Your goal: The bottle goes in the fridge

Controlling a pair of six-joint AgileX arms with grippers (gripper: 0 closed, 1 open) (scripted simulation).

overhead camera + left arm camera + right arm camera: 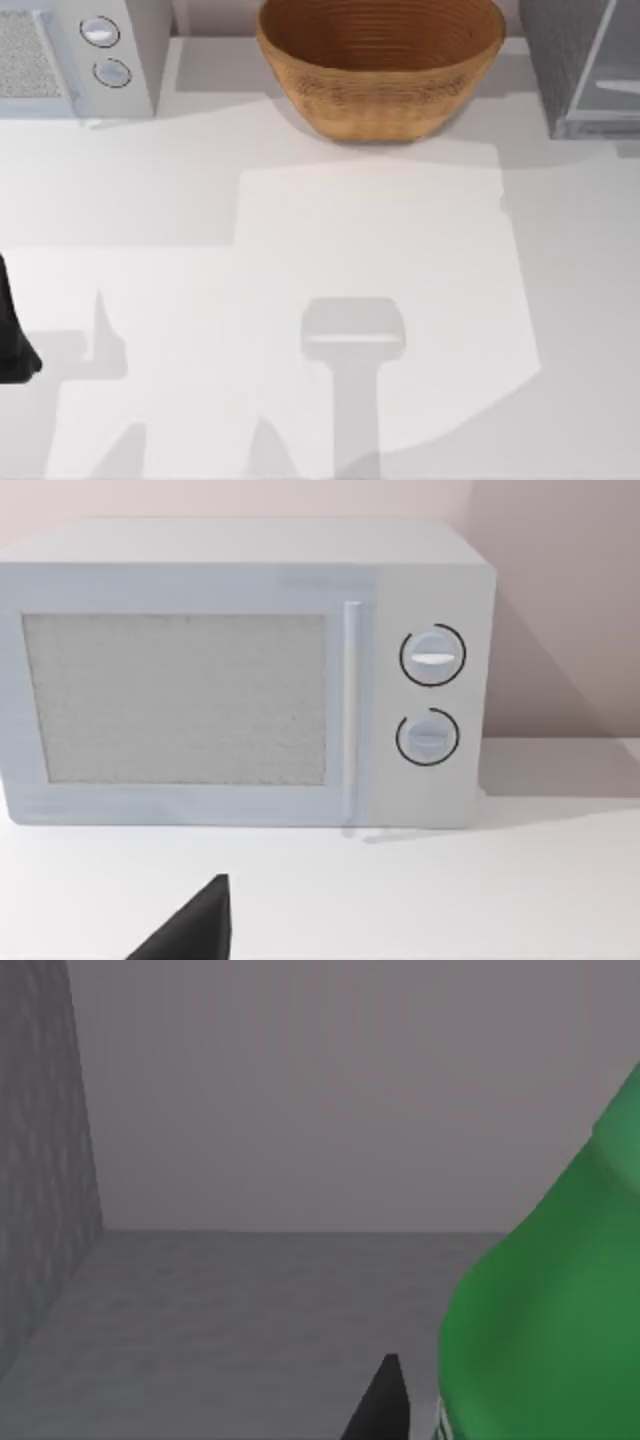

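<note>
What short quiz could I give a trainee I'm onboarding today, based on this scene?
1. True or false: in the top view, the basket stands between the microwave and the fridge.
2. How many knobs does the microwave have? A one, B two, C three.
3. Fill in: the right wrist view shows a green ___ close up, with grey surfaces behind it.
Key: 1 true; 2 B; 3 bottle.

- Bottle (545,1320): green, glossy plastic, with the edge of a pale label just visible low on its body. Seen close in the right wrist view, against grey inner walls.
- Fridge (580,65): grey box at the table's far right corner, speckled dark side, pale panel.
</note>
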